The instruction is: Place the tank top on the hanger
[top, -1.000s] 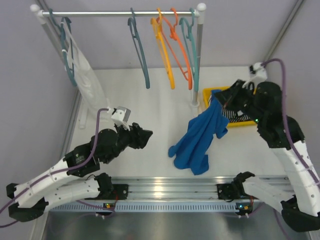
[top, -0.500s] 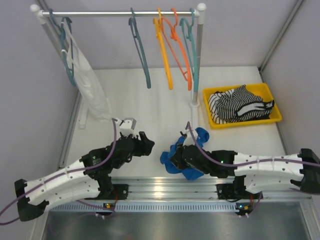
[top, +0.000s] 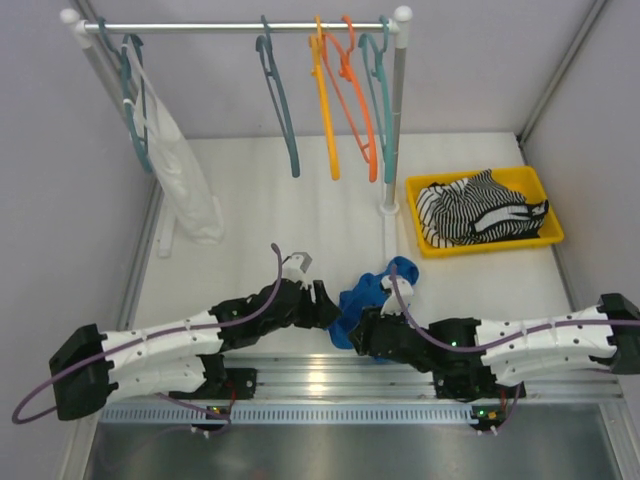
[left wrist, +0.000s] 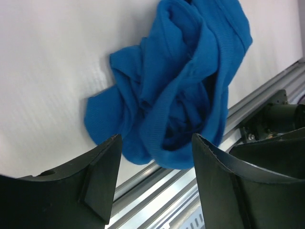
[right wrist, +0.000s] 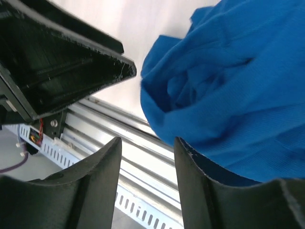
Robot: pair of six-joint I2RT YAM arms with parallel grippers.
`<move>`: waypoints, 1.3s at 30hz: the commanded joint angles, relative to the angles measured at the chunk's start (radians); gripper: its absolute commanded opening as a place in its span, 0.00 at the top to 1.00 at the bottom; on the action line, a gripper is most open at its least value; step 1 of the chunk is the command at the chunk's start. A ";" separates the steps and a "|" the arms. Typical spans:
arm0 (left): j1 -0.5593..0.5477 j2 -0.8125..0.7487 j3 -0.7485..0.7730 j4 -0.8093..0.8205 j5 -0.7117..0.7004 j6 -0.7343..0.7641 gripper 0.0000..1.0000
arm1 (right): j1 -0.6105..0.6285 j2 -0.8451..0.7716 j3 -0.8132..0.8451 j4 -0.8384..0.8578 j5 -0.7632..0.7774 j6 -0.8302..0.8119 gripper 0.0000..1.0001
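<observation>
1. The royal-blue tank top (top: 372,290) lies crumpled in a heap on the white desk (top: 260,220). It sits at about 6 o'clock, close to the near edge and just beside the aluminium rail (top: 330,375) that runs along it.
2. The left pincer (top: 325,305) reaches in low from 9 o'clock and stops at the heap's left edge. Its wrist camera shows the left pincer (left wrist: 155,143) released. Its two dark fingers (left wrist: 102,176) are spread wide, and the bunched tank top (left wrist: 176,81) sits just past their tips. I cannot tell whether they touch the cloth.
3. The right pincer (top: 362,328) comes in from 3 o'clock, low over the desk, at the near side of the heap. Its own camera shows the right pincer (right wrist: 145,143) released as well. The aluminium rail (right wrist: 143,162) and an edge of the tank top are visible in the gap between its fingers. The tank top (right wrist: 228,86) bulges against the outer side of one finger (right wrist: 200,186).
4. The two pincers face each other and are near together, with the heap's near left corner between them.
5. The dark slate-teal hanger (top: 278,95) hangs by its hook from a white clothes rail (top: 240,27) at 12 o'clock. It is bare and well apart from the tank top.
6. On the same clothes rail, toward 1 o'clock, hang a yellow-orange hanger (top: 327,100), an orange hanger (top: 362,100) and a lighter teal hanger (top: 384,90). Toward 10 o'clock, a white translucent garment (top: 180,160) hangs on its own hanger.
7. At 3 o'clock a yellow bin (top: 415,215) holds a black-and-white striped garment (top: 475,208).
</observation>
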 commanded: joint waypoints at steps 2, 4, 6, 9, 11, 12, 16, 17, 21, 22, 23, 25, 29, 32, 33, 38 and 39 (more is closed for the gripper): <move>-0.001 0.085 0.008 0.234 0.108 -0.016 0.36 | 0.014 -0.119 0.015 -0.158 0.134 0.090 0.50; -0.003 0.123 0.009 0.272 0.147 -0.022 0.38 | 0.014 -0.164 0.021 -0.237 0.169 0.108 0.48; -0.003 0.151 0.008 0.283 0.158 -0.034 0.39 | 0.014 -0.192 0.039 -0.344 0.212 0.158 0.46; -0.001 0.162 0.009 0.277 0.147 -0.040 0.43 | 0.011 -0.209 0.073 -0.449 0.272 0.224 0.45; -0.003 0.159 0.008 0.266 0.138 -0.041 0.45 | 0.005 -0.226 0.101 -0.536 0.307 0.260 0.44; -0.001 0.157 0.009 0.259 0.132 -0.039 0.47 | -0.015 -0.234 0.108 -0.552 0.312 0.255 0.44; -0.001 0.170 0.034 0.193 0.110 -0.024 0.50 | -0.167 -0.284 0.132 -0.526 0.246 0.057 0.46; -0.001 0.174 0.040 0.183 0.109 -0.021 0.51 | -0.217 -0.297 0.122 -0.497 0.212 -0.003 0.46; -0.003 0.211 0.043 0.165 0.121 -0.016 0.53 | -0.599 -0.295 0.098 -0.297 -0.102 -0.284 0.48; -0.003 0.226 0.043 0.169 0.127 -0.016 0.55 | -0.650 -0.280 0.104 -0.272 -0.146 -0.361 0.49; -0.003 0.231 0.043 0.174 0.135 -0.016 0.56 | -0.695 -0.262 0.109 -0.243 -0.221 -0.393 0.49; -0.003 0.251 0.044 0.185 0.139 -0.016 0.59 | -0.793 -0.176 0.128 -0.181 -0.272 -0.471 0.49; -0.004 0.274 0.057 0.182 0.145 -0.010 0.63 | -0.879 -0.035 0.179 -0.068 -0.384 -0.536 0.50; -0.003 0.285 0.067 0.165 0.135 -0.001 0.65 | -0.908 0.064 0.191 -0.011 -0.420 -0.550 0.50; -0.003 0.288 0.071 0.163 0.132 0.005 0.65 | -0.911 0.108 0.193 0.003 -0.423 -0.550 0.50; -0.003 0.308 0.084 0.159 0.136 0.012 0.72 | -0.919 0.209 0.182 0.077 -0.460 -0.536 0.50; -0.003 0.309 0.086 0.154 0.136 0.012 0.77 | -0.920 0.234 0.181 0.089 -0.461 -0.533 0.50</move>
